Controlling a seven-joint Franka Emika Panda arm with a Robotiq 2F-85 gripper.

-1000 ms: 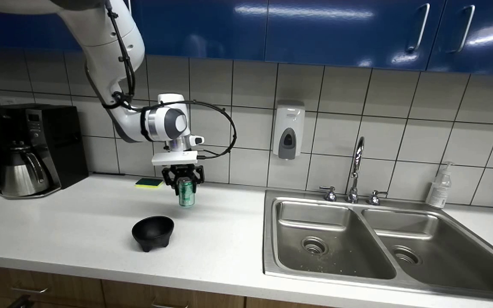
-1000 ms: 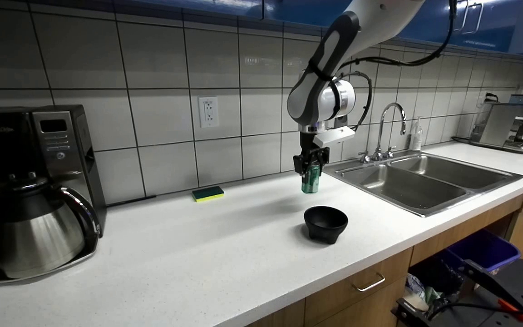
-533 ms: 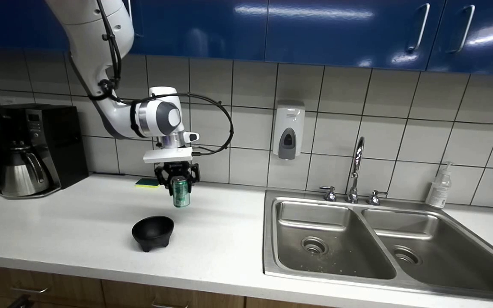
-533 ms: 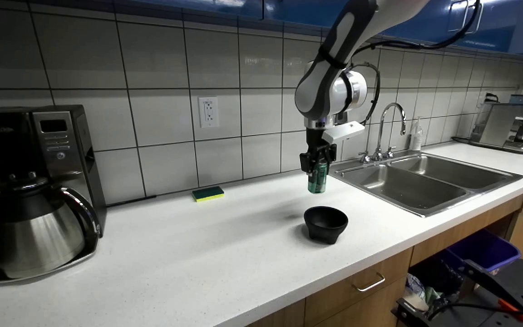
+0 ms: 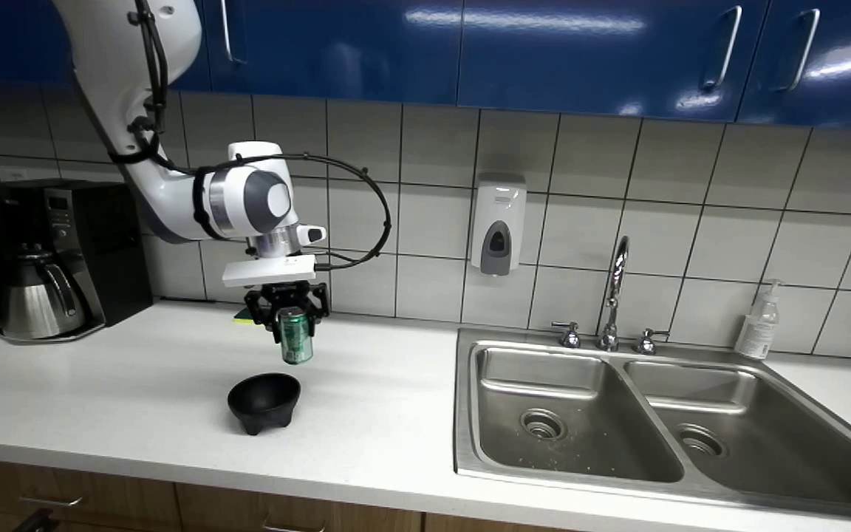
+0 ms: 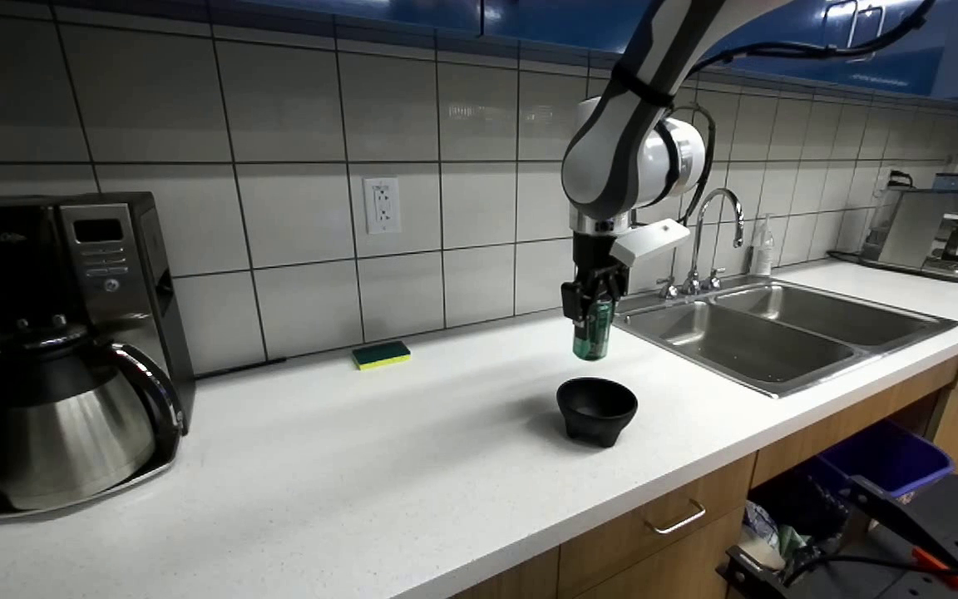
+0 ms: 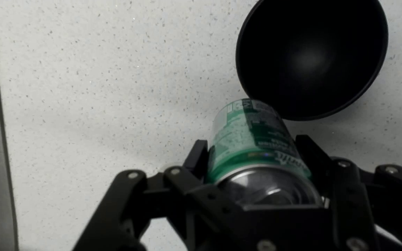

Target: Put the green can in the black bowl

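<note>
The green can (image 5: 297,347) hangs roughly upright, slightly tilted, above the counter in both exterior views (image 6: 592,341). My gripper (image 5: 295,329) is shut on its upper part from above, one finger on each side. The wrist view shows the can (image 7: 246,129) between the fingers (image 7: 196,157), its pale top rim toward the palm. The black bowl (image 5: 264,406) stands upright on the counter, below and in front of the can. In the wrist view the can's lower end overlaps the edge of the bowl (image 7: 309,66), whose visible inside is empty. The bowl also shows in an exterior view (image 6: 597,416).
A green-and-yellow sponge (image 6: 381,355) lies near the tiled wall. A coffee maker with a steel carafe (image 6: 71,424) stands at one end of the white counter (image 6: 346,474). A double steel sink (image 5: 573,414) lies on the opposite side. Blue cabinets (image 5: 351,48) hang above.
My gripper has carried the can from near the wall toward the bowl, leftward in one exterior view and rightward in the other. The bowl has not moved.
</note>
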